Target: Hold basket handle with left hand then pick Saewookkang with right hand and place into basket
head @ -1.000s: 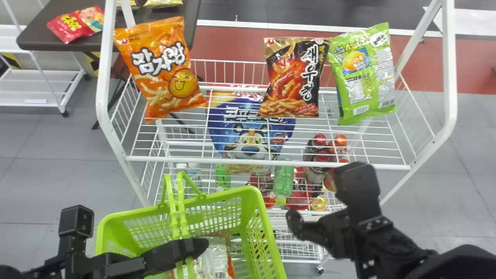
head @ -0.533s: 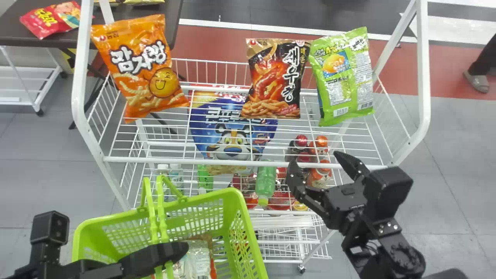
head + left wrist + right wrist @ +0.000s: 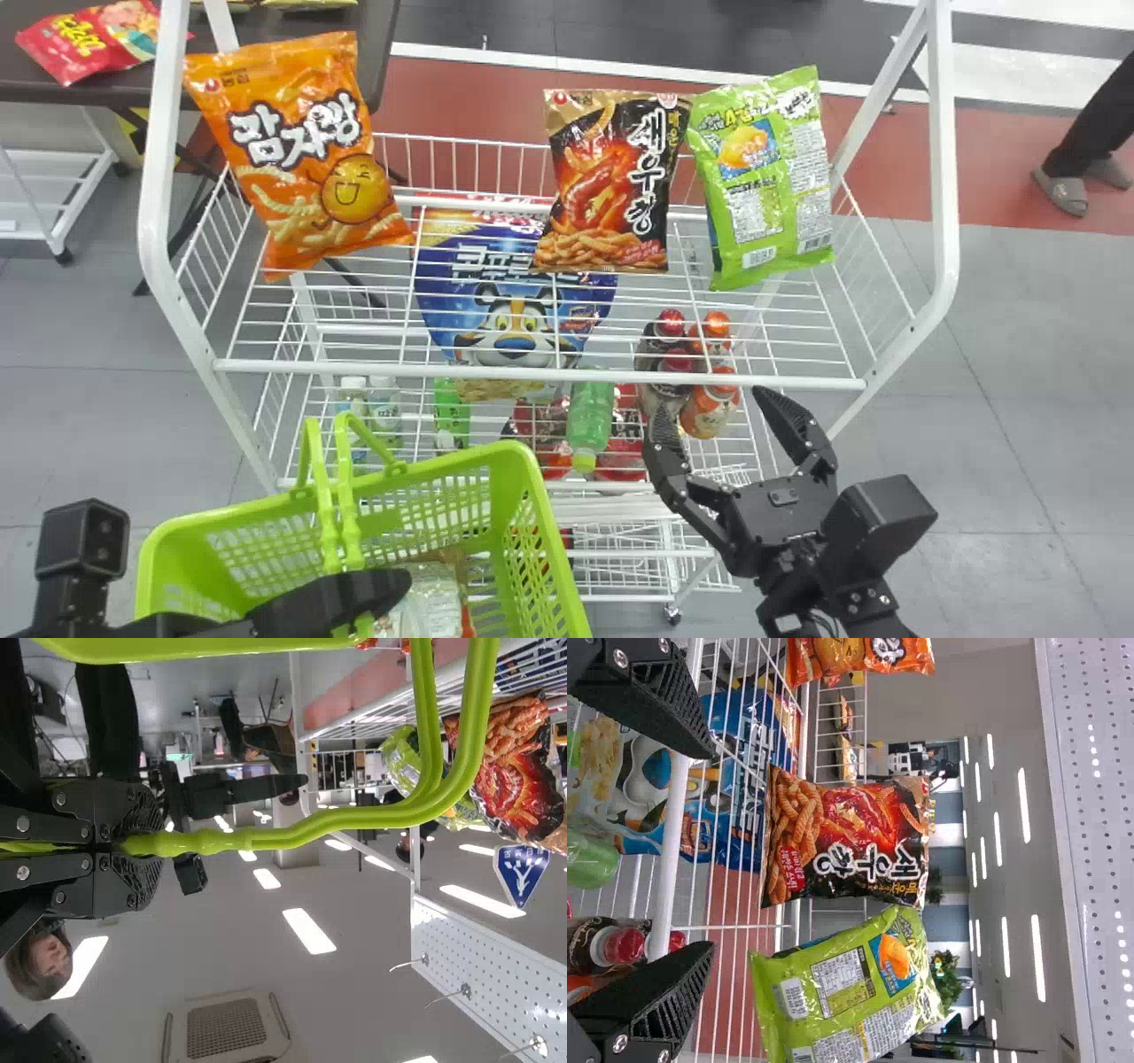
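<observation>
In the head view, the black and red shiny Saewookkang bag (image 3: 611,182) stands near the back edge of the white wire shelf (image 3: 354,368), right beside a light green shiny bag (image 3: 766,177). Our black right gripper (image 3: 709,399) is near the front right corner.

In the left wrist view, our black left gripper (image 3: 142,846) pinches the green plastic basket handle (image 3: 354,819). A loose pinch could let it slip.

In the right wrist view, our right fingers are wide apart and empty. Going in crooked, we could bump the light green bag.
</observation>
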Controlling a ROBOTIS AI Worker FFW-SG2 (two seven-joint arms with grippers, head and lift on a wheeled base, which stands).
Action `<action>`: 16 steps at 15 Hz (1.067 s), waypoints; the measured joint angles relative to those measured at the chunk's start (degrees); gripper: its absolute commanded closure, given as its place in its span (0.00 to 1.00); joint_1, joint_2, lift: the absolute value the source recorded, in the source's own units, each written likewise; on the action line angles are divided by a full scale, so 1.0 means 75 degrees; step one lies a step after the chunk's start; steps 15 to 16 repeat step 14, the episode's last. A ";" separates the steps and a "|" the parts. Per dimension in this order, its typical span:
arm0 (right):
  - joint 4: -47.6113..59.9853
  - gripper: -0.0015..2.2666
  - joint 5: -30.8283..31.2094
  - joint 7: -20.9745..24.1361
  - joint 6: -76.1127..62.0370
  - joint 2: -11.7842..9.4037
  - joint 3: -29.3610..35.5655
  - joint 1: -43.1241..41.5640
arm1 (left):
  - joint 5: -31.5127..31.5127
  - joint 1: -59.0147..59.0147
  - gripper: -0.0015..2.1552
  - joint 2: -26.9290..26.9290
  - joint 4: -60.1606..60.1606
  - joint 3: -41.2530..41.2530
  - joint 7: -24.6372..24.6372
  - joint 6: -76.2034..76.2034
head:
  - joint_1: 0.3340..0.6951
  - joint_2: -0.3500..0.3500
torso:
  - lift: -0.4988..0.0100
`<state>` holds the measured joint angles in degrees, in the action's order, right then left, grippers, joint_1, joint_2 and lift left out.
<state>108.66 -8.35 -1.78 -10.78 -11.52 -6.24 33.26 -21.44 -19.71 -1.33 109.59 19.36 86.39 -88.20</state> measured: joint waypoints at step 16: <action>0.0056 0.01 -0.0141 -0.0185 -0.0349 -0.0010 0.0000 0.0194 | -0.0105 -0.0285 1.00 0.0043 0.0149 0.0055 0.0059 0.0000 | 1.00 0.29 | 0.94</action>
